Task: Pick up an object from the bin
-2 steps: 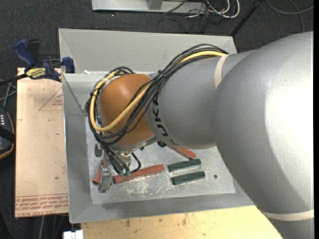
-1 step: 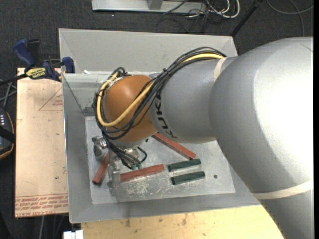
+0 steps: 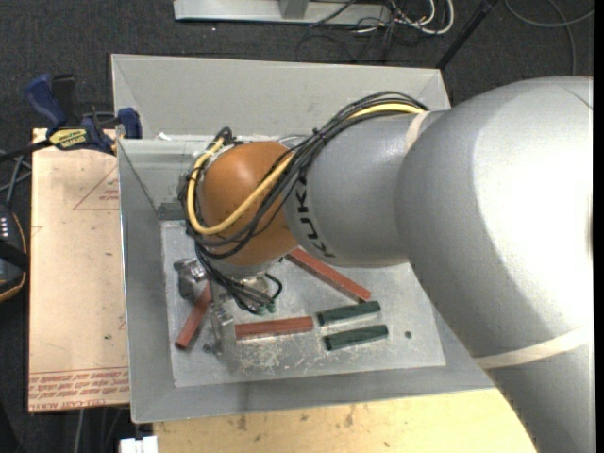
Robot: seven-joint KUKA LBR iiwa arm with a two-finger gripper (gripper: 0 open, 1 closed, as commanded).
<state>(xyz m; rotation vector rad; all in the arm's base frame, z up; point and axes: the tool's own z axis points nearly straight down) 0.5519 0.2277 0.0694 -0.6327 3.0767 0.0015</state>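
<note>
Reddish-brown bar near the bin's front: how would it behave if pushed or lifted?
The reddish-brown bar looks straight and flat-sided: probably stiff, likelier to slide than roll. Long and thin, it might swing if gripped near one end. Pushed rightwards, it could nudge the green bars beside it.

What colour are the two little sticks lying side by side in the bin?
Dark green, both sticks; the camera view shows them best.

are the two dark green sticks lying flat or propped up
Lying flat: both dark green sticks rest lengthwise on the bin floor, side by side, just right of a red-brown stick.
</note>
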